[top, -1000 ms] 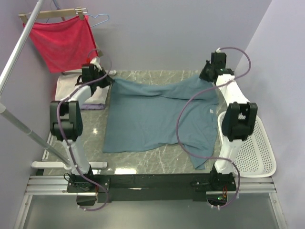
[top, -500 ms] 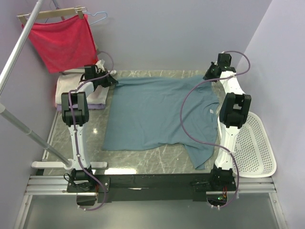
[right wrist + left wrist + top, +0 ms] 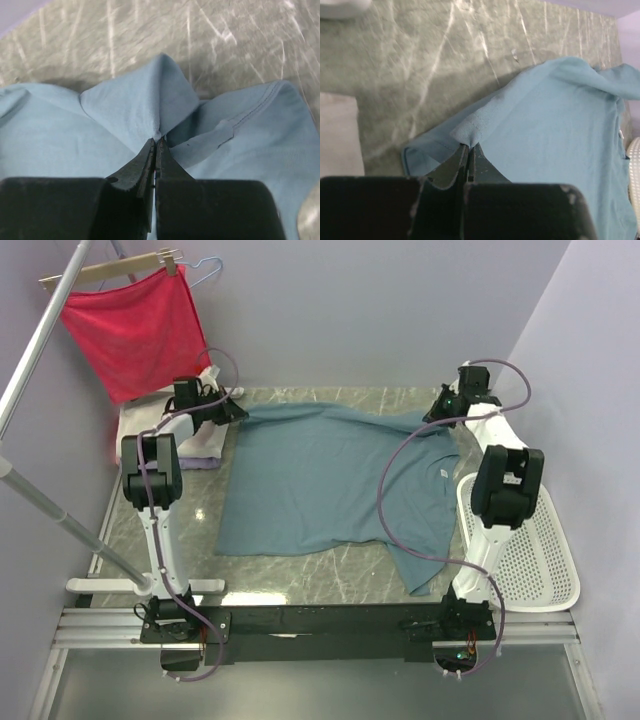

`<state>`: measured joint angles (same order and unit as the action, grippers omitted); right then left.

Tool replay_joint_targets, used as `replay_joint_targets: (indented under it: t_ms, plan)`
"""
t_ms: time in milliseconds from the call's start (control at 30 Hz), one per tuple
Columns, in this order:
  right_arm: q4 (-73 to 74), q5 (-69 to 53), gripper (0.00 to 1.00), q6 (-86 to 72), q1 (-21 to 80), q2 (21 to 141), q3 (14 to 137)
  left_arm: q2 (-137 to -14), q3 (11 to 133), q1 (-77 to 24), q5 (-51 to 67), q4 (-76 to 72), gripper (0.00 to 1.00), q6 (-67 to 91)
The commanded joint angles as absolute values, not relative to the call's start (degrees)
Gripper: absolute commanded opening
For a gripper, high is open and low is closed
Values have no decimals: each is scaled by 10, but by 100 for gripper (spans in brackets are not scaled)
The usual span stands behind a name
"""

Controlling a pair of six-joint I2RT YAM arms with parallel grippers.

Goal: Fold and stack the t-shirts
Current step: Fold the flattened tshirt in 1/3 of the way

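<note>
A dusty teal-blue t-shirt (image 3: 330,480) lies spread over the marble table, one sleeve trailing to the near right. My left gripper (image 3: 236,412) is shut on its far left corner, a pinched fold of hem (image 3: 469,131) showing at the fingertips (image 3: 470,146). My right gripper (image 3: 441,408) is shut on the far right corner, a peak of cloth (image 3: 150,100) rising from the fingertips (image 3: 156,141). Folded cream-white and pale lavender tees (image 3: 205,448) lie in a pile at the far left, behind the left arm.
A red cloth (image 3: 130,330) hangs on a wooden hanger at the back left. A white perforated tray (image 3: 535,550) sits at the table's right edge. A slanted metal pole (image 3: 45,495) crosses the left side. Purple walls close the back and right.
Both grippers lowered the shirt's far edge and pulled it taut; it has since slackened slightly between them. The right gripper shifted slightly toward the front.
</note>
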<state>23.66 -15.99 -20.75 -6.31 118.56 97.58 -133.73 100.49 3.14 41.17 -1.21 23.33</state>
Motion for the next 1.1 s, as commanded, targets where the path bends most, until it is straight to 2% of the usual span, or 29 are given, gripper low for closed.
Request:
replay_joint_targets:
  t_ms: [0, 267, 500, 567, 833, 967, 1067]
  plan:
    - [202, -142, 0, -202, -64, 1095, 932, -1249, 952, 33, 421, -21, 1, 200]
    - [237, -71, 0, -208, -64, 1040, 867, -1192, 882, 37, 364, 26, 1, 151]
    - [249, 17, 0, -230, -65, 1043, 847, -1171, 819, 80, 346, 14, 1, 147]
    - [246, 9, 0, -232, -72, 1060, 859, -1174, 822, 93, 357, 4, 1, 161]
    - [282, -120, 0, -241, -89, 1207, 1052, -1268, 984, 95, 436, 17, 1, 196]
    - [337, -174, 0, -212, -100, 1280, 1168, -1332, 1117, 97, 453, 128, 1, 153]
    - [363, -181, 0, -190, -110, 1305, 1217, -1346, 1117, 103, 460, 148, 1, 141]
